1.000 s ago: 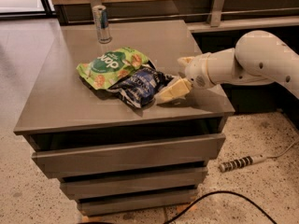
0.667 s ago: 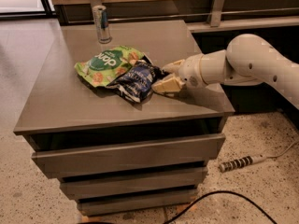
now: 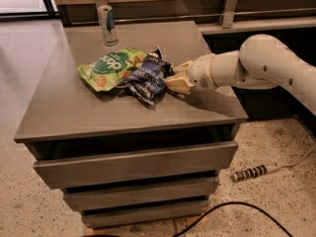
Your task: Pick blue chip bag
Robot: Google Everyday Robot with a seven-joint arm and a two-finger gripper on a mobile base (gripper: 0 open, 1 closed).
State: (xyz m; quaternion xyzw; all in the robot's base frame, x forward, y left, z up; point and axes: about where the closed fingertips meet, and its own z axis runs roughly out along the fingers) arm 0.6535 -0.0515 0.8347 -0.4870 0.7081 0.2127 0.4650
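Note:
The blue chip bag point(image 3: 147, 76) is a crumpled navy foil bag with pale lettering, lying near the middle of the grey cabinet top point(image 3: 74, 112). Its left side overlaps the bright green snack bag point(image 3: 109, 67). My gripper point(image 3: 176, 80) comes in from the right on a white arm point(image 3: 256, 63). It sits low over the top, right against the blue bag's right edge and touching it. The part of the bag under the gripper's tip is hidden.
A slim silver-blue can point(image 3: 107, 25) stands upright at the back of the cabinet top, behind the bags. Drawers point(image 3: 133, 167) run below the top. A wooden counter with metal posts point(image 3: 229, 6) is behind. A power strip point(image 3: 254, 172) and a black cable point(image 3: 232, 209) lie on the floor.
My gripper has moved left and a little farther back, up against the blue bag. The bag has bunched up and shifted toward the green bag.

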